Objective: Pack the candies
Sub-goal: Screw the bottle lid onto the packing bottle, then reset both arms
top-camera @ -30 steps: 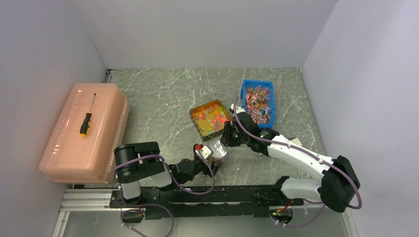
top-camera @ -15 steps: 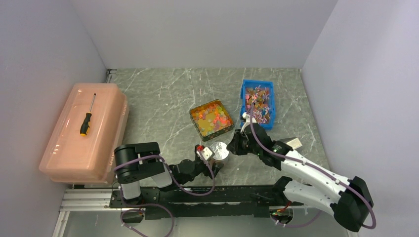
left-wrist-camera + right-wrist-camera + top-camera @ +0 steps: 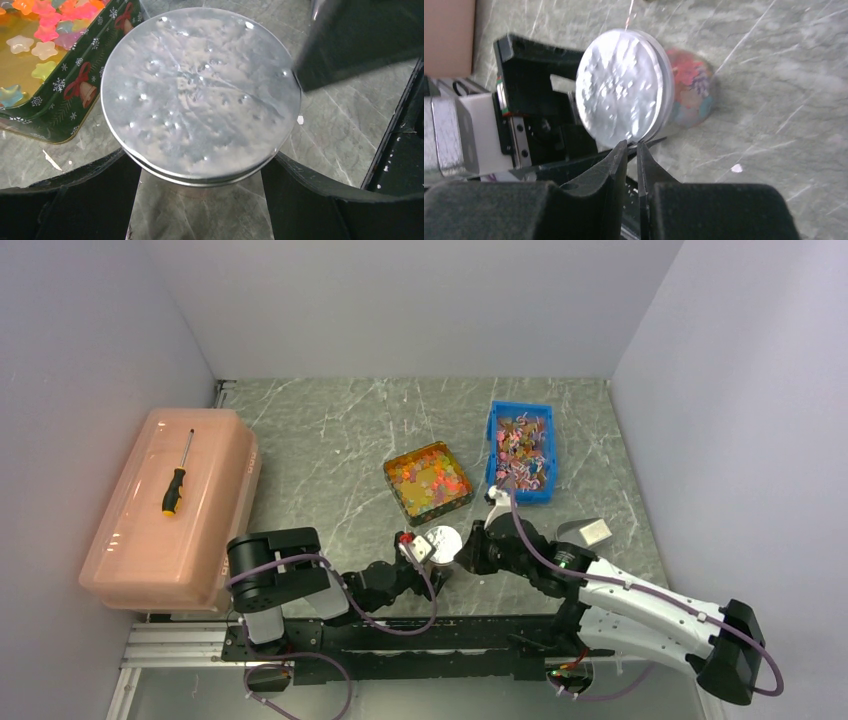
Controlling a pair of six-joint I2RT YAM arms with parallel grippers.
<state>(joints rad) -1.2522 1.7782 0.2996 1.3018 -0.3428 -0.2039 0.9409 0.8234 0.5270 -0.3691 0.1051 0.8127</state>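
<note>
Black-and-white arms, purple cables

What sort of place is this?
Likely a robotics lab test cell: left arm and right arm bolted to one rail, plain walls boxing in the table, a tin of candies beside a jar.

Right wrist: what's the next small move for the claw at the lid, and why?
Probably open up beside the lid rim. The right claw sits nearly shut at that edge, though its grip is unclear, and the left claw clamps the jar.
</note>
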